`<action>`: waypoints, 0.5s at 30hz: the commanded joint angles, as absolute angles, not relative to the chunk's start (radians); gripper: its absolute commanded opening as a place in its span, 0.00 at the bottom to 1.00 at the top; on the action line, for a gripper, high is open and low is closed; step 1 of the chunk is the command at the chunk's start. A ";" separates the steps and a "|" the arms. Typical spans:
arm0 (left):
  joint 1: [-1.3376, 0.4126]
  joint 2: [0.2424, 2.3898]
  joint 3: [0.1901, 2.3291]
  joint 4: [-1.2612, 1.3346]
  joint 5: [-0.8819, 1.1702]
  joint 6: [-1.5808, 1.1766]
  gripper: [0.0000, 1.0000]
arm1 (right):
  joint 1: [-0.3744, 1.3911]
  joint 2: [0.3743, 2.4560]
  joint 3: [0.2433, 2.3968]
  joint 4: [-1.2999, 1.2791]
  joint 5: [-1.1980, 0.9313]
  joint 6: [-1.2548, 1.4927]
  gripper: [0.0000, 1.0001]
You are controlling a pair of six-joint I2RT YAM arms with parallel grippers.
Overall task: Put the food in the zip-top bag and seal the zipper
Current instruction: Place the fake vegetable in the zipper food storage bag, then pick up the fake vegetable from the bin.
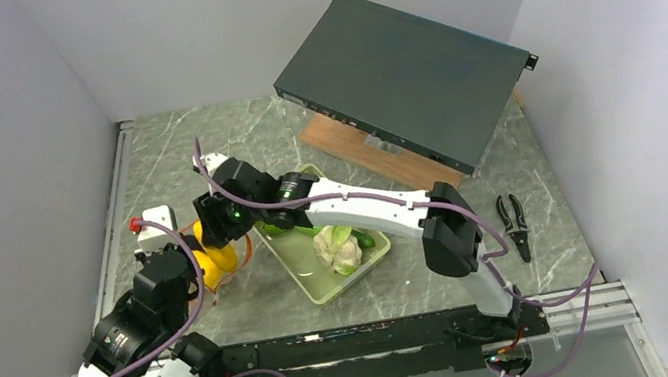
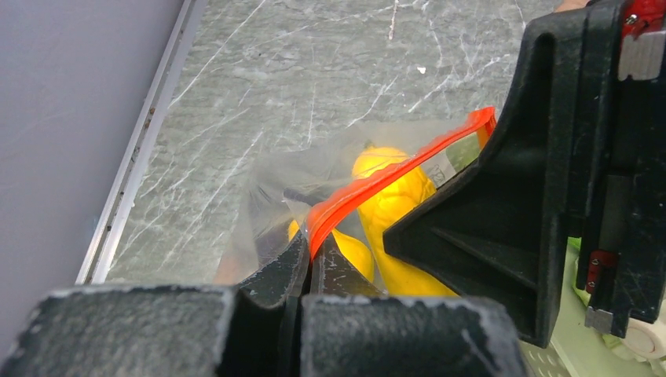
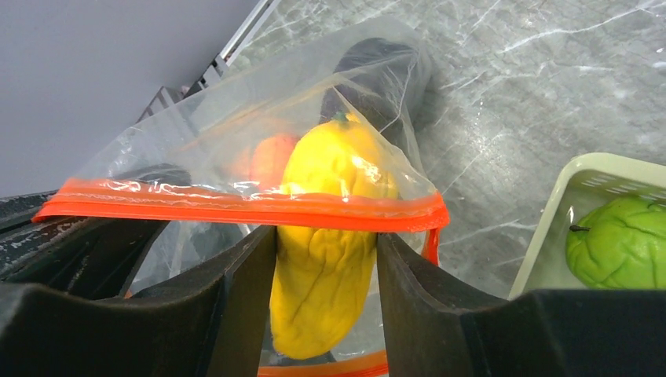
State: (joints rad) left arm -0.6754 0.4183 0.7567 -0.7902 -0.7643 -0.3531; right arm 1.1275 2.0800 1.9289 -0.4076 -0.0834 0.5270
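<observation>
Left pincer point(image 2: 310, 255): we are clamping it fully shut on the zipper strip point(image 2: 393, 177) at one end of the bag's mouth. This is lifting the floppy rim off the table point(image 2: 330, 71) and giving the other arm an opening.
Right pincer point(image 3: 322, 267): we are holding it at a middling width on the yellow pepper, one finger on each flank. The yellow pepper's long axis is pointing into the mouth, so the stem end is leading.
Yellow pepper position: it is crossing the mouth. One lip of the strip is lying across it; the far half is showing through the clear film and the near half is sitting between our fingers.
Bag point(image 3: 196, 133): it is hanging from the left pincer just beside the basket point(image 3: 550, 212), mouth turned toward the right arm.
Contents: a peach point(image 3: 271, 157) is already lying inside, beside the yellow pepper. A dark shape is sitting deeper in; we cannot tell what it is.
Basket: a pepper point(image 3: 620, 243) and a cauliflower point(image 1: 338, 249) are waiting there.
Step in hand: we are judging this as insertion, roughly mid-task, with sealing not yet begun.
Next move: the yellow pepper is needing to clear the strip fully before release.
Risk: the lip is catching on the yellow pepper, so it may drag the rim closed.
</observation>
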 commanded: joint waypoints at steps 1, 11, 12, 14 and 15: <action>-0.671 0.411 0.762 -0.760 -0.766 -0.353 0.00 | 1.123 2.051 1.955 -0.418 -0.049 0.505 0.53; -0.671 0.421 0.764 -0.765 -0.771 -0.358 0.00 | 1.127 1.979 1.920 -0.439 -0.049 0.488 0.61; -0.671 0.420 0.764 -0.766 -0.772 -0.359 0.00 | 1.128 1.965 1.910 -0.438 -0.049 0.486 0.61; -0.671 0.420 0.764 -0.768 -0.774 -0.360 0.00 | 1.128 1.930 1.874 -0.433 -0.044 0.480 0.61; -0.671 0.420 0.764 -0.767 -0.775 -0.360 0.00 | 1.129 1.911 1.857 -0.431 -0.039 0.475 0.61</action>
State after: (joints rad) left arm -0.6754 0.4187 0.7567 -0.7902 -0.7609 -0.3534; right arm 1.1275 2.0338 1.8965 -0.4335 -0.0711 0.5026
